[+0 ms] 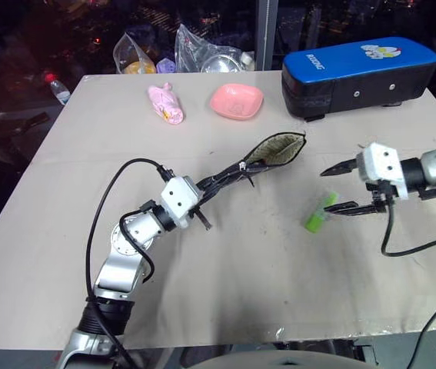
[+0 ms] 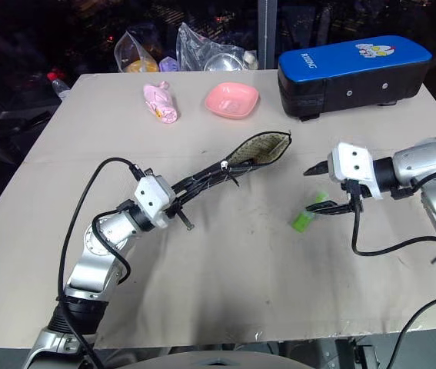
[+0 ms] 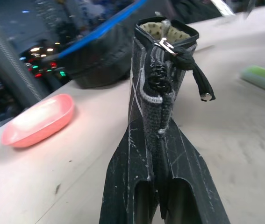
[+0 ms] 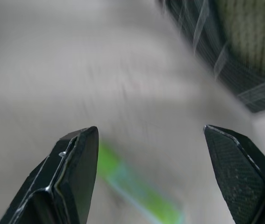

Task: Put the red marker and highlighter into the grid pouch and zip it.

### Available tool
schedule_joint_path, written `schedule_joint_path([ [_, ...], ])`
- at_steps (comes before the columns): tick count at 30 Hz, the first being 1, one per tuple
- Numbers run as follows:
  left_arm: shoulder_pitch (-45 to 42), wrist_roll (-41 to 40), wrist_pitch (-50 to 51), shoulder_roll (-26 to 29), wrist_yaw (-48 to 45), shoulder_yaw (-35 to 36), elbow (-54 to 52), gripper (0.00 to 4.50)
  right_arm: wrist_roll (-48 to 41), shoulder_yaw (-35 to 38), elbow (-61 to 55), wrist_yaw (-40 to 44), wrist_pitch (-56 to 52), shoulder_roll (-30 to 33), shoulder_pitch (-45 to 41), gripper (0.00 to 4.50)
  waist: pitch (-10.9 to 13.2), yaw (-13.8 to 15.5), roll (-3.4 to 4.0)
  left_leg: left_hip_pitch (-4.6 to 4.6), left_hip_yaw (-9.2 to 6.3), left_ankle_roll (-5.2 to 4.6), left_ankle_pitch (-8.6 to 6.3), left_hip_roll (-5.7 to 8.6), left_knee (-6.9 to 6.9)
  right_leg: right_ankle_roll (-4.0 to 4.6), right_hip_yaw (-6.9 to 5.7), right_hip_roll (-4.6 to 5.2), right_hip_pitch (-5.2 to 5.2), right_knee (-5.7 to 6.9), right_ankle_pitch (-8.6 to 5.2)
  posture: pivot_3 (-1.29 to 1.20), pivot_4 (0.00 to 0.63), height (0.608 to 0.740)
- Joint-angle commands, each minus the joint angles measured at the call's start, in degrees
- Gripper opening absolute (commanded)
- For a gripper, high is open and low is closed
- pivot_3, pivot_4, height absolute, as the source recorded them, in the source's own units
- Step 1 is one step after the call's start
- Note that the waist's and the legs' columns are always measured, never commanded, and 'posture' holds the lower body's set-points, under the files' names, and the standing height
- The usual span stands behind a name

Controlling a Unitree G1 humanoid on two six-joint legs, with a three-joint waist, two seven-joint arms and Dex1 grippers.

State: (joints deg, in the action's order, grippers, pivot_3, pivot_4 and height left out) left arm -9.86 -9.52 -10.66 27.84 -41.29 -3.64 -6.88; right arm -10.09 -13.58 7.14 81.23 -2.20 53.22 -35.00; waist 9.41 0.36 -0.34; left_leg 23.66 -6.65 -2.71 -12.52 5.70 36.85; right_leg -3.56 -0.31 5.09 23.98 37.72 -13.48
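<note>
Jaws: left gripper (image 1: 202,196) clamped on the grid pouch (image 1: 267,154), mouth gaping; right gripper (image 1: 344,186) spread wide just above the highlighter (image 1: 319,213) on the table (image 1: 279,269). Risk: round barrel rolls away or gets pinched off-centre. Red marker unseen, perhaps already inside.

text: white lettering printed on the blue lid of the black case (image 1: 360,73), near its left end | legibility: too small to be read with certainty | also on lid: a small white cartoon figure, no words made out | other readable text: none
</note>
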Motion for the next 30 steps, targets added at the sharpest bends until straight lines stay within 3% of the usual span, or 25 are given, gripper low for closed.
schedule_joint_path([
  [1, -0.7, -1.7, -2.3, 1.3, -3.5, 0.3, -0.1, 0.00, 7.4, -4.5, 13.7, 4.4, 14.9, -2.6, -6.6, 3.60, 0.0, -0.2, 0.01, 0.00, 0.03, 0.08, 0.05, 0.00, 0.01, 0.00, 0.02, 0.00, 0.01, 0.00, 0.00, 0.00, 0.150, 0.734],
  [6, -2.0, -0.8, -4.9, 1.9, -5.2, 0.5, 3.1, 0.00, 14.8, -9.8, 32.1, 6.4, 28.6, -7.1, -15.4, 3.60, 0.0, -0.6, 0.02, 0.02, 0.01, 0.22, 0.13, 0.01, 0.00, 0.00, 0.01, -0.04, 0.04, -0.01, 0.01, 0.00, 0.150, 0.734],
  [13, -2.7, 0.1, -7.2, 1.8, -5.2, 0.6, 4.9, 0.00, 17.4, -13.1, 45.4, 11.3, 32.2, -11.2, -21.4, 3.60, 0.0, -0.9, 0.01, -0.01, -0.03, 0.23, 0.14, 0.01, 0.00, 0.02, 0.08, -0.04, 0.01, 0.01, 0.02, 0.00, 0.150, 0.734],
  [15, -2.6, 0.2, -7.5, 1.7, -5.1, 0.6, 5.2, 0.00, 16.7, -13.9, 46.4, 11.3, 32.1, -11.3, -22.1, 3.09, 0.0, -0.9, 0.01, -0.01, -0.09, 0.23, 0.13, 0.01, 0.02, 0.03, 0.14, -0.04, -0.02, 0.01, 0.02, 0.00, 0.150, 0.734],
  [20, -2.2, 0.4, -8.0, 1.5, -4.7, 0.5, 5.6, 0.00, 13.3, -16.3, 44.9, 11.3, 30.0, -9.8, -22.2, 0.98, 0.0, -1.3, 0.01, -0.14, -0.04, 0.23, 0.13, 0.00, 0.05, 0.11, 0.21, -0.06, -0.10, 0.03, 0.09, 0.00, 0.150, 0.734],
  [21, -2.2, 0.4, -8.1, 1.5, -4.7, 0.5, 5.7, 0.00, 12.6, -16.7, 44.3, 11.3, 29.6, -9.2, -22.1, 0.75, 0.0, -1.2, 0.01, -0.19, -0.01, 0.15, 0.08, 0.00, 0.05, 0.12, 0.21, -0.05, -0.11, 0.10, 0.09, 0.00, 0.150, 0.734],
  [25, -2.1, 0.5, -8.1, 1.3, -4.6, 0.4, 5.8, 0.00, 7.4, -17.7, 38.9, 11.3, 25.7, -6.4, -20.8, 0.75, 0.0, -0.9, 0.03, -0.17, -0.08, 0.11, 0.06, -0.01, 0.05, 0.12, 0.21, -0.05, -0.11, 0.14, 0.09, 0.00, 0.150, 0.734],
  [30, -1.9, 0.6, -8.0, 0.6, -4.1, 0.0, 5.8, 0.00, -4.2, -11.4, 17.8, 11.1, 12.4, -1.5, -18.2, 0.75, 0.1, -1.0, 0.12, 0.12, -0.11, 0.28, 0.16, 0.00, 0.02, 0.12, 0.22, 0.00, 0.21, 0.14, 0.09, 0.00, 0.150, 0.734],
])
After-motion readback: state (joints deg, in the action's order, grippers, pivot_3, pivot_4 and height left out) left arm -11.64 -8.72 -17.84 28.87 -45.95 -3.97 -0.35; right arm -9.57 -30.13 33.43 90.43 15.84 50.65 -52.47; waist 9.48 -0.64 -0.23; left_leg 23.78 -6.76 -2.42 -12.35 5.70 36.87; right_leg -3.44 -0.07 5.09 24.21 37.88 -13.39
